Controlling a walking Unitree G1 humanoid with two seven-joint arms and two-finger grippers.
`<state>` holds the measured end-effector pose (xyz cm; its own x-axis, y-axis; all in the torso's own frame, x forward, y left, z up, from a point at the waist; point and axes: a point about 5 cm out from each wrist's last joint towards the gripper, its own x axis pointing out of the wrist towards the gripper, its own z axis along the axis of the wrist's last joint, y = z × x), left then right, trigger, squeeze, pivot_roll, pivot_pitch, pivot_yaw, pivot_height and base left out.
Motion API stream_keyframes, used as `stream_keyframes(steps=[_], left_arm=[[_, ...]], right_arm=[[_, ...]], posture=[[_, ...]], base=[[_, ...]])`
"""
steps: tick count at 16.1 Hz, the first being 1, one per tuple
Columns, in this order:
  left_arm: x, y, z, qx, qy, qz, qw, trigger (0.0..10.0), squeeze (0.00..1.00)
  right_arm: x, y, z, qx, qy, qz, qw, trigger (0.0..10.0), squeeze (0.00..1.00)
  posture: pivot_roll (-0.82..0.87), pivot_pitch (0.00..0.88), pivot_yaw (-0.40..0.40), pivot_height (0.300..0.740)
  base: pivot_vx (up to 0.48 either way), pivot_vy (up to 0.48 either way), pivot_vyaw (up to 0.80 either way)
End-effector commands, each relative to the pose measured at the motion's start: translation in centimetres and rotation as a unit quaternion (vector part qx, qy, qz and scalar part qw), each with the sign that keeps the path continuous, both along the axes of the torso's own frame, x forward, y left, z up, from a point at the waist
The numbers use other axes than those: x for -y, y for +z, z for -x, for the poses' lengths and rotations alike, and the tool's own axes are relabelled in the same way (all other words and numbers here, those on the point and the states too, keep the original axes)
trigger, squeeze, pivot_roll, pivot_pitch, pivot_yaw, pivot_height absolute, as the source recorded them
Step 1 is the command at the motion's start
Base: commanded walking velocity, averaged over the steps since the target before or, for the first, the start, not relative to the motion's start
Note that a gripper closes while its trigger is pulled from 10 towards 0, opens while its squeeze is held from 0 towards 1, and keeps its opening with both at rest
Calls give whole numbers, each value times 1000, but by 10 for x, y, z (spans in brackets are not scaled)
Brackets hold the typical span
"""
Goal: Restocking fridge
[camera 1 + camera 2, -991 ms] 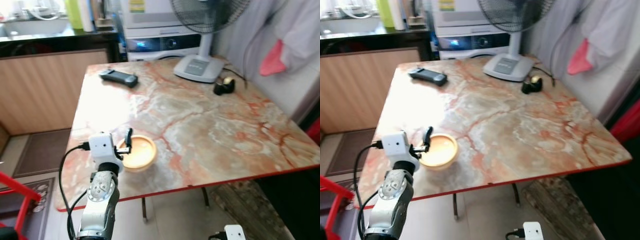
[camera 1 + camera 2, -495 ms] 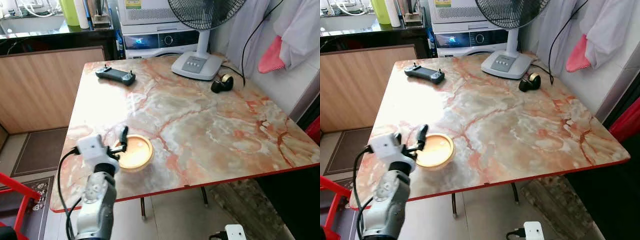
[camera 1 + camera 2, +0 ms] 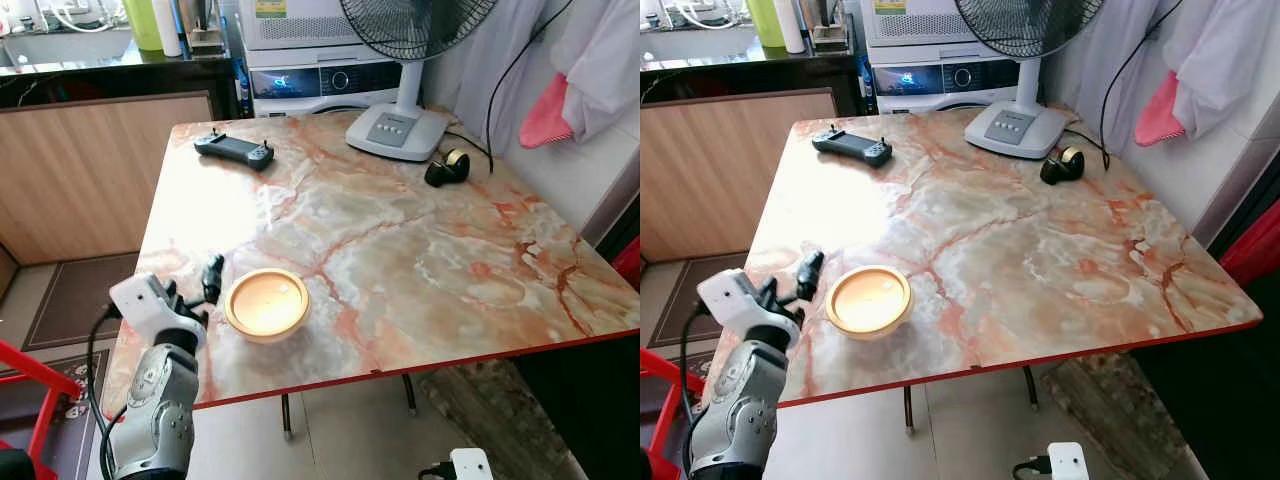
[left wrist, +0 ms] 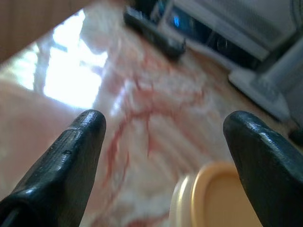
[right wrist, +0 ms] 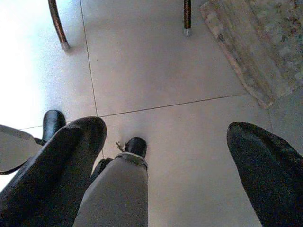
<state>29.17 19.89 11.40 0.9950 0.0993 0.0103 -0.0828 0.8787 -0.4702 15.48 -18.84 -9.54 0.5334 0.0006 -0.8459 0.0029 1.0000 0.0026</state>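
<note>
A shallow yellow bowl [image 3: 266, 303] sits on the marble table [image 3: 420, 250], near its front left corner. My left gripper [image 3: 208, 283] hovers just left of the bowl, open and holding nothing. In the left wrist view its two black fingers [image 4: 71, 146] stand wide apart over the tabletop, with the bowl's rim [image 4: 222, 198] off to one side. My right gripper [image 5: 165, 142] hangs idle below the table's height, open over the tiled floor.
A black handheld controller [image 3: 234, 150] lies at the table's far left. A fan base [image 3: 397, 132] and a tape roll [image 3: 447, 168] stand at the far right. A red frame [image 3: 30, 400] is low on my left. A worn mat [image 3: 480, 400] lies under the table.
My left gripper has drawn back to the left, off the bowl's rim. The bowl has stayed put on the table. The camera has shifted slightly.
</note>
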Motion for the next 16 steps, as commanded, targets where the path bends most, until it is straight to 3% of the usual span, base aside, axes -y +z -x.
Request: stream_keyframes(steps=[1, 10, 16], left_arm=[[3, -8, 1, -18, -20, 16, 1000, 10000, 0], [24, -19, -7, -29, -115, 67, 991, 10000, 0], [36, -25, -13, -35, -142, 84, 986, 10000, 0]], right_arm=[[1, 0, 1, -4, 2, 3, 1000, 10000, 0], [3, 0, 1, -5, 5, 6, 1000, 10000, 0], [3, 0, 1, -7, 8, 8, 1000, 10000, 0]], posture=[[100, 0, -40, 740], [88, 0, -43, 740], [75, 0, -38, 740]], base=[[0, 0, 0], [0, 0, 0], [0, 0, 0]])
